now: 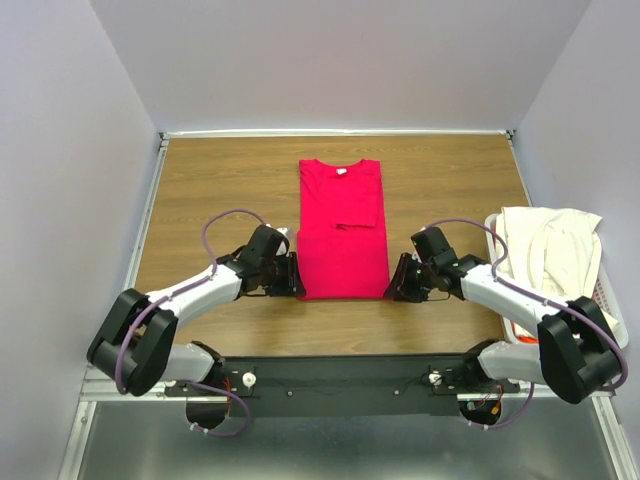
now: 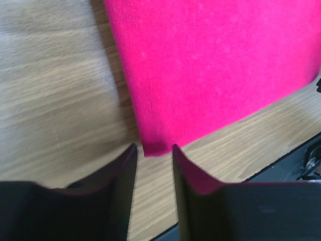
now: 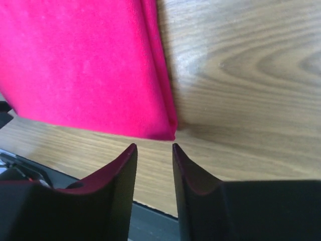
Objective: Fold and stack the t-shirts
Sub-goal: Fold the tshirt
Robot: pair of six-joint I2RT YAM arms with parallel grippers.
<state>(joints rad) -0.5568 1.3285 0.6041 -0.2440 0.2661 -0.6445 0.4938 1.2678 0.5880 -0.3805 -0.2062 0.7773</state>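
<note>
The red t-shirt [image 1: 342, 230] lies on the worktop [image 1: 220, 180] folded into a strip, long axis running away from me, collar at the far end. My left claw [image 2: 153, 146] and right claw [image 3: 153, 145] sit at its near corners, both half open, gripping nothing.

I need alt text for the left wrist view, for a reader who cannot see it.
The near corner of a red t-shirt lies flat on a wooden table, reaching just between the tips of the left gripper, whose dark jaws stand open on either side.
</note>
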